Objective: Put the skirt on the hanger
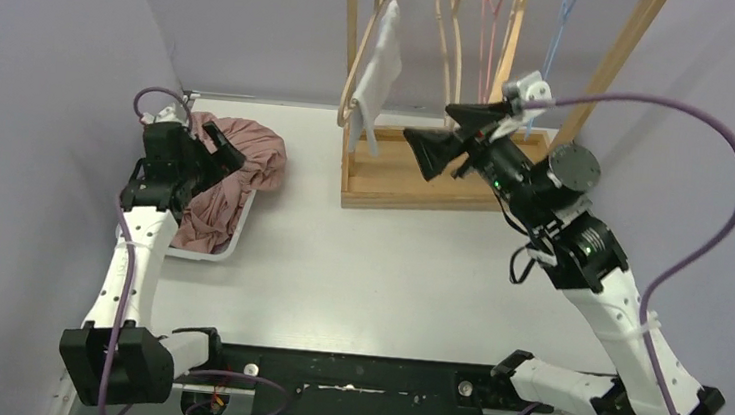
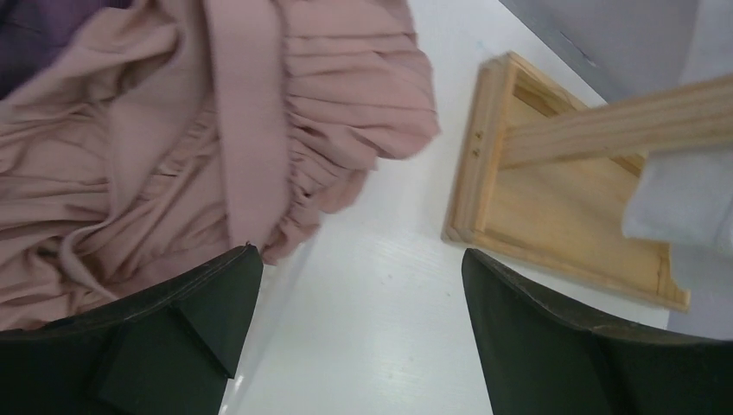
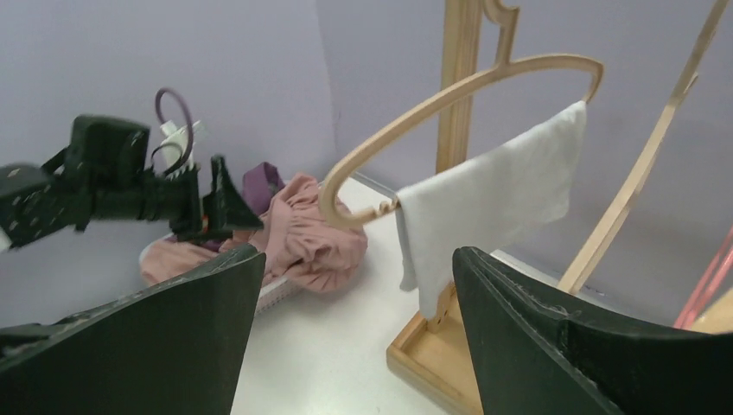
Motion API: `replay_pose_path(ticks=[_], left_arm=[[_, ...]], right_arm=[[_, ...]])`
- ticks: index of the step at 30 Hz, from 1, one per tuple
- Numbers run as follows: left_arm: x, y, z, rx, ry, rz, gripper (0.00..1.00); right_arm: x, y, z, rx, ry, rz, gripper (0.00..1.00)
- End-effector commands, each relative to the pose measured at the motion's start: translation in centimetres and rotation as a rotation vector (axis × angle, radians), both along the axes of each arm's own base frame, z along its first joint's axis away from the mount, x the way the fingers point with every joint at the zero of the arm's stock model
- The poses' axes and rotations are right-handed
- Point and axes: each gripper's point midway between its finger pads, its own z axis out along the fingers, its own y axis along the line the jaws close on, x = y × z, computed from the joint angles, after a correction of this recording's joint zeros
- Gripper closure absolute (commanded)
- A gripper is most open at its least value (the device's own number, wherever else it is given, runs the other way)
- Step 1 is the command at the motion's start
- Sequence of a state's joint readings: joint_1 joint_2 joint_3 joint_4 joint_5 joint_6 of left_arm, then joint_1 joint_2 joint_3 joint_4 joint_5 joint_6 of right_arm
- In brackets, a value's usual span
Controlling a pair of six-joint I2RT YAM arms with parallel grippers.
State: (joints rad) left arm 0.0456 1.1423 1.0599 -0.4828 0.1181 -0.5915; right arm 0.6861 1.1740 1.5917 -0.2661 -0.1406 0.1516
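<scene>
A pale grey skirt (image 1: 382, 58) (image 3: 493, 190) hangs draped over the bar of a wooden hanger (image 1: 354, 81) (image 3: 415, 112) at the left end of the rack. My right gripper (image 1: 421, 152) (image 3: 356, 252) is open in the air just right of it, pointing at it and touching nothing. My left gripper (image 1: 223, 150) (image 2: 360, 251) is open and empty over the right edge of a pink pleated garment (image 1: 242, 161) (image 2: 216, 130). A corner of the skirt (image 2: 683, 199) shows in the left wrist view.
The pink garment lies heaped in a white tray (image 1: 230, 246) at the left, with purple cloth under it. The wooden rack's base (image 1: 415, 187) (image 2: 562, 233) stands at the back centre. Bare wooden (image 1: 450, 24), pink (image 1: 486, 17) and blue hangers (image 1: 554, 33) hang on it.
</scene>
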Motion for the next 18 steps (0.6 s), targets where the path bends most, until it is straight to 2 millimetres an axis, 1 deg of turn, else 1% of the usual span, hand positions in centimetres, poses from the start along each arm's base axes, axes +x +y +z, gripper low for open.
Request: replay_pose_path(ticks=[1,3,6,8,11,12,14,16,18], left_arm=[[0.0,5.0,-0.2,-0.012,0.057,0.163,0.14],[0.3,5.8,-1.4,-0.019,0.084,0.175,0.16],[1.4,5.3,-3.0,-0.041,0.111,0.135,0.22],[2.3,5.3,-4.0,-0.048,0.128,0.127,0.28],[4.1,6.3,-4.5,-0.023,0.12,0.147,0.39],[4.7,6.6,-4.5,-0.013,0.113,0.159,0.41],[5.7,7.5,-4.8,0.006,0.107,0.193,0.41],[6.6,8.2,-5.1,0.013,0.102,0.225,0.38],[7.8,7.9,-5.2,-0.004,0.067,0.204,0.37]], right_arm=[[-3.3,0.0,-3.7,-0.044,-0.046,0.115,0.18],[-3.8,-0.6,-6.0,-0.048,-0.012,0.107,0.17],[-3.6,-1.4,-8.9,-0.026,0.052,0.058,0.18],[-3.2,-1.8,-10.9,-0.02,0.09,0.024,0.18],[-2.8,-2.0,-13.3,-0.006,0.139,-0.004,0.19],[-2.8,-2.0,-13.9,-0.004,0.152,-0.009,0.19],[-2.5,-2.1,-15.1,-0.011,0.17,-0.025,0.19],[-2.1,-2.3,-15.9,-0.022,0.185,-0.045,0.19],[-1.8,-2.4,-16.2,-0.034,0.183,-0.063,0.19]])
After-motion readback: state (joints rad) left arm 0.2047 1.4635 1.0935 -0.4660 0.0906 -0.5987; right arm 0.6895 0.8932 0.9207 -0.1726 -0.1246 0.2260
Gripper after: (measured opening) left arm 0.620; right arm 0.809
